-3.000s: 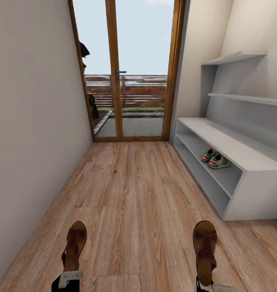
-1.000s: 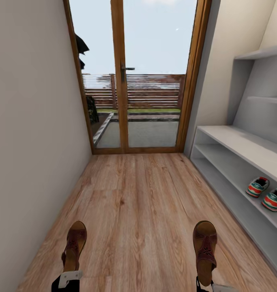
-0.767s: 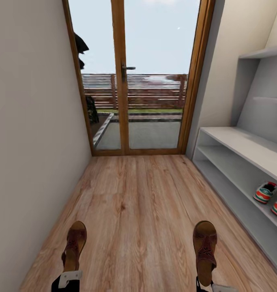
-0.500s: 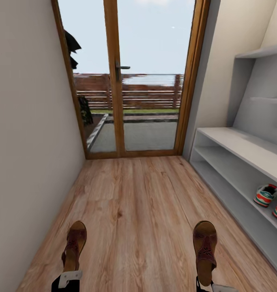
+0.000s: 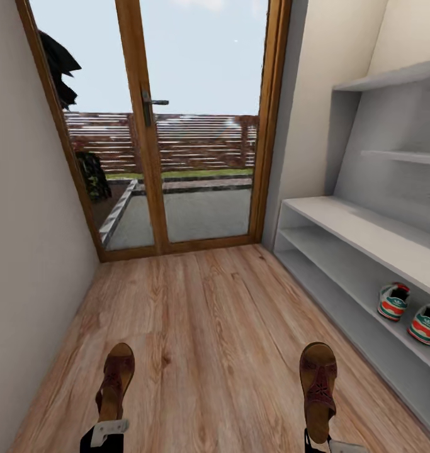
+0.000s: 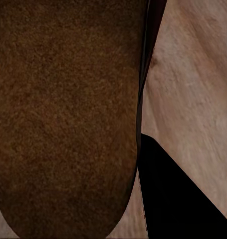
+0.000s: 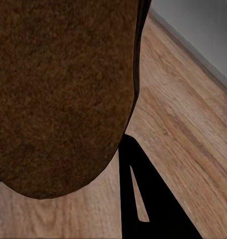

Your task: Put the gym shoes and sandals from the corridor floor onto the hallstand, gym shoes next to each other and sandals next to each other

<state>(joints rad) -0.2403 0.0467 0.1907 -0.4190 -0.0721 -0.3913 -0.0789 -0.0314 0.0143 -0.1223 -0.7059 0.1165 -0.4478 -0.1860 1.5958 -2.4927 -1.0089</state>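
I hold one dark brown sandal in each hand above the corridor floor (image 5: 208, 327). My left gripper (image 5: 106, 434) is shut on the heel of the left sandal (image 5: 116, 380), whose sole shows close up (image 6: 68, 114). My right gripper (image 5: 322, 445) is shut on the heel of the right sandal (image 5: 318, 390), its sole also seen close up (image 7: 63, 89). The two gym shoes (image 5: 393, 301) (image 5: 425, 323) stand side by side on the middle shelf of the light-grey hallstand (image 5: 347, 220) at the right.
A wood-framed glass door (image 5: 152, 126) closes the corridor ahead. A plain wall (image 5: 26, 251) runs close on the left. Stepped wall shelves (image 5: 391, 78) rise above the hallstand. Open floor lies between me and the door.
The camera has moved up the corridor and swung right: the door slid left and the hallstand drew nearer. Both sandals stay in the grippers at the same spots in view.
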